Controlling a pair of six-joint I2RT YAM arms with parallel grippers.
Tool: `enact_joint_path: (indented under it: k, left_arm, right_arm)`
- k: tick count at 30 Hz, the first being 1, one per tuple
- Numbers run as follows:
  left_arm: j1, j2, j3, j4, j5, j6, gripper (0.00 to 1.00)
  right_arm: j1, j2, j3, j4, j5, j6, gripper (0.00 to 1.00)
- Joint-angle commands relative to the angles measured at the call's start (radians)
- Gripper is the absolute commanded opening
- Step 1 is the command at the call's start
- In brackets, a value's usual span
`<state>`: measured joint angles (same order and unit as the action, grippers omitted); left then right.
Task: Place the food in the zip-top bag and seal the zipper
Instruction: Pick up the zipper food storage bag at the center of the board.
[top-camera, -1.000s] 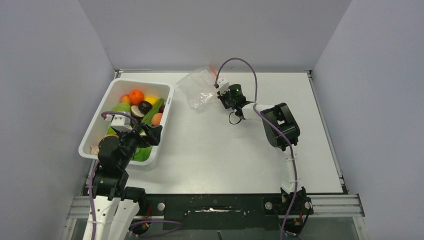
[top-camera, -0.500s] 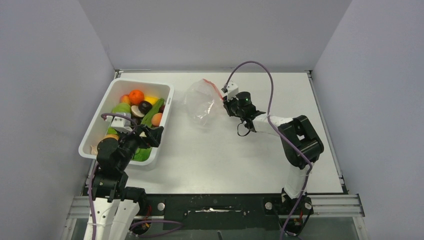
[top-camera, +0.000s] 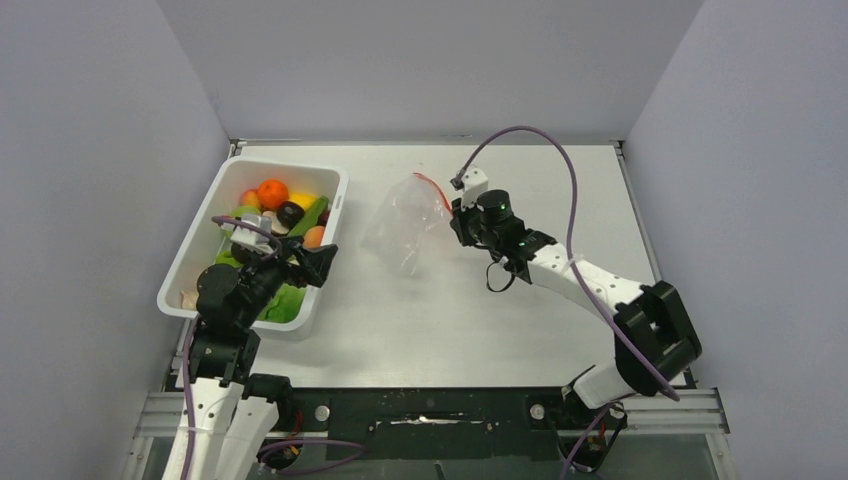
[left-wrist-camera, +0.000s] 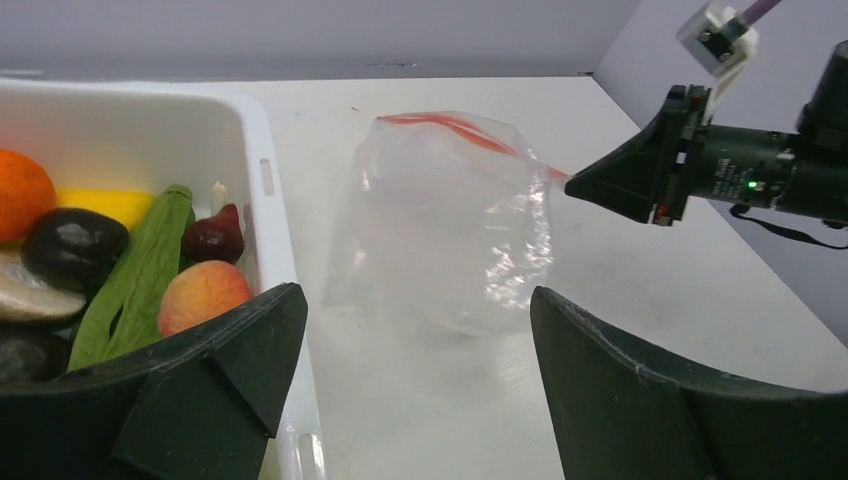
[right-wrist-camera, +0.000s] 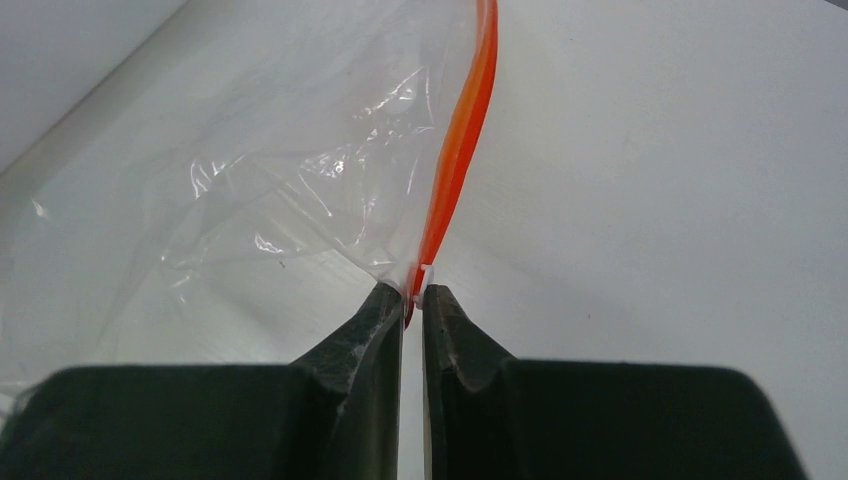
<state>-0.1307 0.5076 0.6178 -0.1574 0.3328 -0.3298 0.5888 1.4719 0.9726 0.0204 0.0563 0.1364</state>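
The clear zip-top bag (top-camera: 400, 228) hangs over the table's middle, also in the left wrist view (left-wrist-camera: 450, 220). My right gripper (top-camera: 455, 212) is shut on the end of its red-orange zipper (right-wrist-camera: 455, 160), which also shows as a thin strip (top-camera: 433, 190) at the bag's top. The food lies in the white bin: an orange (top-camera: 272, 193), a peach (left-wrist-camera: 203, 295), dark plums (left-wrist-camera: 75, 245), a green leaf piece (left-wrist-camera: 140, 275), a yellow piece (left-wrist-camera: 105, 205). My left gripper (top-camera: 318, 262) is open and empty over the bin's right rim, its fingertips (left-wrist-camera: 265, 330) straddling bare table before the bag.
The white rectangular bin (top-camera: 335, 205) stands at the left of the table. Grey walls close in on the left, back and right. The right arm (top-camera: 590, 285) stretches across the right half of the table.
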Motion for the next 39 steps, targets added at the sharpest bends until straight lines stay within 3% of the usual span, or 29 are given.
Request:
enact_joint_path:
  k: [1,12,17,21,25,29,35,39]
  left_arm:
    - [-0.007,0.037,0.107,0.16,0.045,0.09,0.83]
    - [-0.06,0.209,0.128,0.309,0.192,0.097,0.8]
    - [-0.233,0.282,0.102,0.337,0.052,0.177,0.8]
    - [-0.459,0.395,0.162,0.304,-0.082,0.252,0.8]
    - [-0.602,0.477,0.174,0.366,-0.113,0.246,0.8]
    - [-0.671,0.509,0.142,0.49,-0.156,0.157,0.81]
    - [-0.774,0.536,0.142,0.49,-0.291,0.184,0.83]
    - [-0.783,0.529,0.122,0.53,-0.337,0.114,0.85]
  right_arm:
    - [-0.001,-0.177,0.005,-0.162,0.098,0.066,0.0]
    - [0.016,-0.394,0.044,-0.396,0.053,0.211,0.0]
    - [0.021,-0.479,0.029,-0.372,-0.003,0.32,0.0]
    - [0.025,-0.505,0.019,-0.343,0.009,0.41,0.0]
    - [0.033,-0.499,0.006,-0.305,0.03,0.475,0.0]
    - [0.039,-0.495,-0.018,-0.244,0.049,0.551,0.0]
    - [0.054,-0.466,-0.023,-0.21,0.172,0.614,0.0]
    - [0.059,-0.457,-0.04,-0.168,0.177,0.638,0.0]
